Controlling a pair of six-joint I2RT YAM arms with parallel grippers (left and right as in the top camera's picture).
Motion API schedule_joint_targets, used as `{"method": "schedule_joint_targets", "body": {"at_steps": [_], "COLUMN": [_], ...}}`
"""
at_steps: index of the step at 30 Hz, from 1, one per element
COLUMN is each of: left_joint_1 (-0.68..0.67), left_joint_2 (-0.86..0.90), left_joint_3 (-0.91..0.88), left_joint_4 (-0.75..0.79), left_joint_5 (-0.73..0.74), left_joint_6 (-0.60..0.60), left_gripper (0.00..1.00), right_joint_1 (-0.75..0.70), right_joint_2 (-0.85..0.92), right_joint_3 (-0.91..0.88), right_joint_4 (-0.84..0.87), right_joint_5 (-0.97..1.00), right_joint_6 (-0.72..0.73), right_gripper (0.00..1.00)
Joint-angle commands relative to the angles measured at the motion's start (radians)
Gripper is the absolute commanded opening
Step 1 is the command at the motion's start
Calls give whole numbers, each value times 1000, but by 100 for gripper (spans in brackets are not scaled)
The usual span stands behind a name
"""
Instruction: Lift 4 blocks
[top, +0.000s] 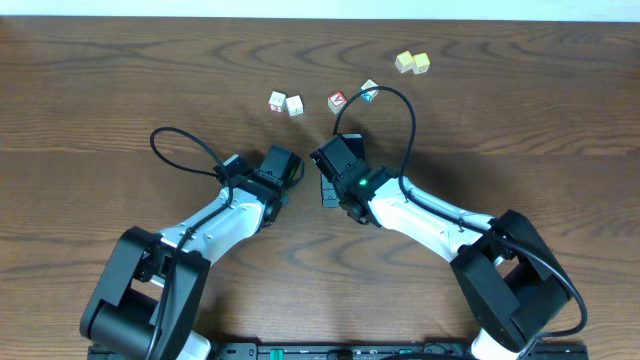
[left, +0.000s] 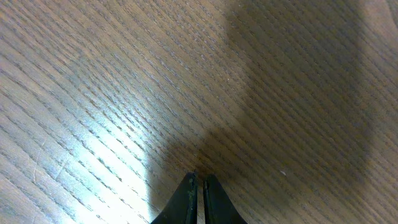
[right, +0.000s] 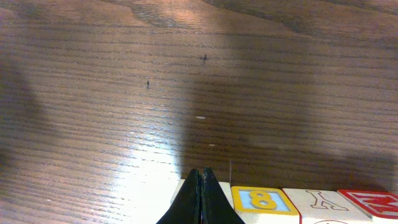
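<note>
The left gripper (left: 200, 180) and right gripper (right: 201, 172) hang near the middle of the table (top: 100, 80), both jaws clenched on nothing. Six loose cubes (top: 295, 105) lie toward twelve o'clock.

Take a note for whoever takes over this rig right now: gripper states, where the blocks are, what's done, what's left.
Left gripper: shut, empty, above the table.
Right gripper: shut, empty, at a row of blocks along the bottom edge of its wrist view.
That row sits on the table, not lifted.
Six other cubes sit in pairs farther back.
Done: no lift seen.
Left: lift four blocks.
</note>
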Motion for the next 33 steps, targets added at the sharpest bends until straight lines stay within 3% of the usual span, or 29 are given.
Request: {"method": "schedule_joint_targets", "body": {"at_steps": [1, 33], "left_joint_1": [4, 4], "left_joint_2": [-13, -13], "left_joint_3": [-9, -9], "left_joint_4": [-6, -6], "left_joint_5": [-2, -2], "left_joint_6": [-5, -5], "left_gripper": [7, 8], "right_joint_1": [-3, -15], "right_joint_2": [13, -18], "right_joint_3": [8, 71], "right_joint_4": [-3, -49], "right_joint_5": [29, 24], "right_joint_6": [-11, -11], "right_gripper": [1, 1]}}
